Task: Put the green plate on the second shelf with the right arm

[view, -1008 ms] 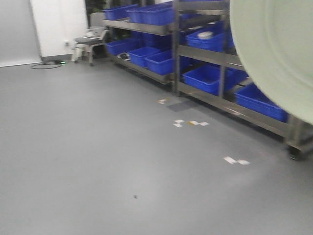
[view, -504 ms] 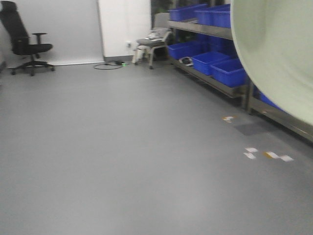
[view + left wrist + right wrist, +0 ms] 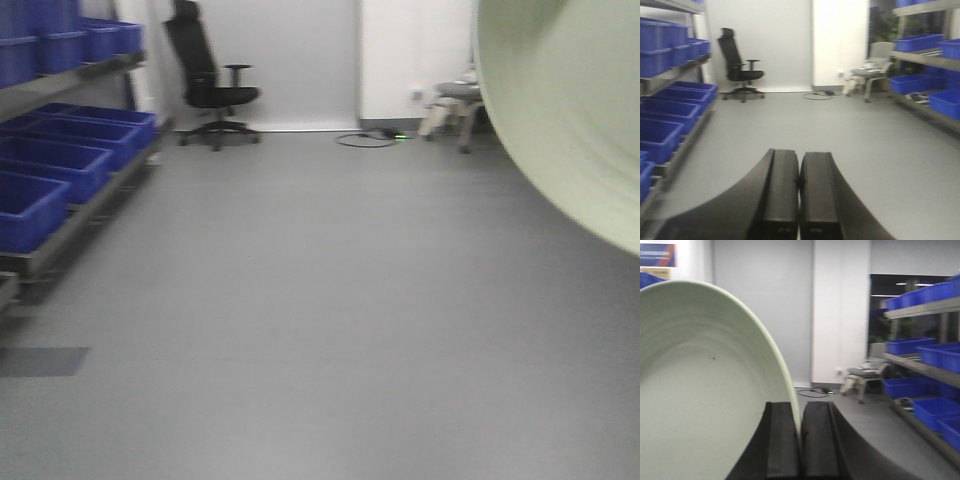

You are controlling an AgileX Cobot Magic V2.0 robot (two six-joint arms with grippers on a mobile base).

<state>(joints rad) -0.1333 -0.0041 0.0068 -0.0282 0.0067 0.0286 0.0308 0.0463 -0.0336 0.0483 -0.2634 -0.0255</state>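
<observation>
Two tools show: the right tool (image 3: 800, 415) is clamped on the rim of the green plate (image 3: 705, 390), which stands on edge and spreads up and left of it, while the left tool (image 3: 799, 170) is closed tight on nothing, a black office chair (image 3: 737, 62) far ahead of it.

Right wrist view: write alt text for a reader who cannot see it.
The right gripper is shut on the rim of the green plate, which fills the left half. Blue bins on shelves line the right side.
</observation>
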